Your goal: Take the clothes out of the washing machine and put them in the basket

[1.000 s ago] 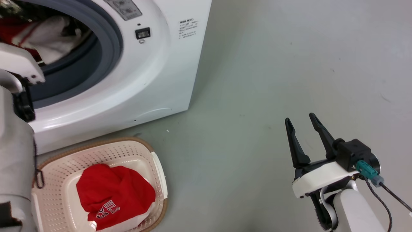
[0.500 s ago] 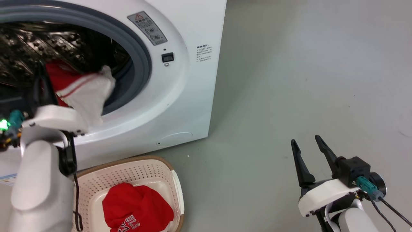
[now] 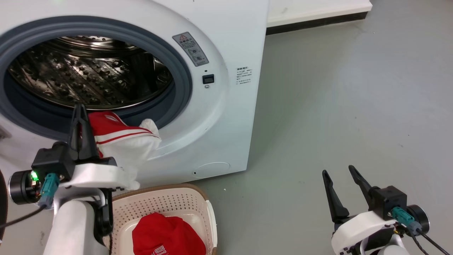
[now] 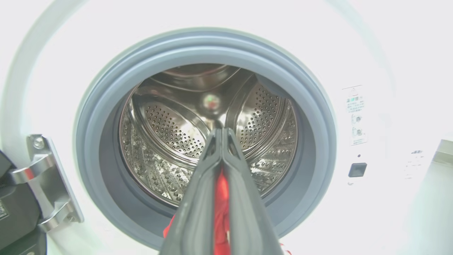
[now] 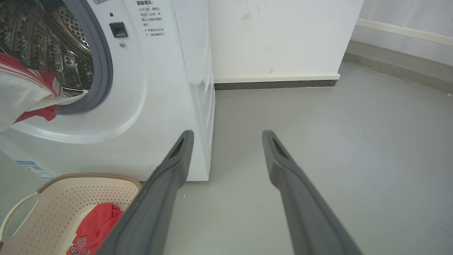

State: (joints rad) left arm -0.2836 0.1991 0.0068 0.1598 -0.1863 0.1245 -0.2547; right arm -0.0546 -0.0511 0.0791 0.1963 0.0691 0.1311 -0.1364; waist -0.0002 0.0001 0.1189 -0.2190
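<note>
Left gripper (image 3: 80, 108) clamped on clothes (image 3: 124, 140) in front of washing machine (image 3: 219, 117) | right gripper (image 3: 338, 170) spread wide above floor (image 3: 336, 88)

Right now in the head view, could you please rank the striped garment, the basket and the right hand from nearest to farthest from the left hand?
1. Striped garment: clamped in the left hand, in front of the washing machine.
2. Basket: on the floor, just below that hand.
3. Right hand: far across at the lower right, open.
</note>
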